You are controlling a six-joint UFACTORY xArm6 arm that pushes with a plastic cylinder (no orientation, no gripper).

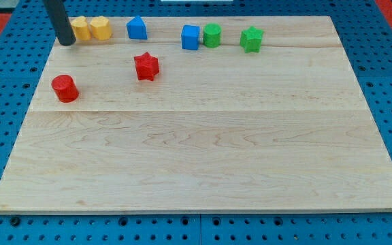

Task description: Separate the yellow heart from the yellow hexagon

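Two yellow blocks sit side by side and touching near the board's top left edge. The left one (81,28) looks like the heart, and the right one (101,28) looks like the hexagon, though the shapes are hard to make out. My dark rod comes down from the view's top left. My tip (67,43) rests on the board just left of and slightly below the left yellow block, touching or nearly touching it.
A blue pentagon-like block (137,28), a blue cube (190,37), a green cylinder (212,35) and a green star (252,39) line the top edge. A red star (145,66) and a red cylinder (64,88) lie lower left. The wooden board (203,156) sits on a blue pegboard.
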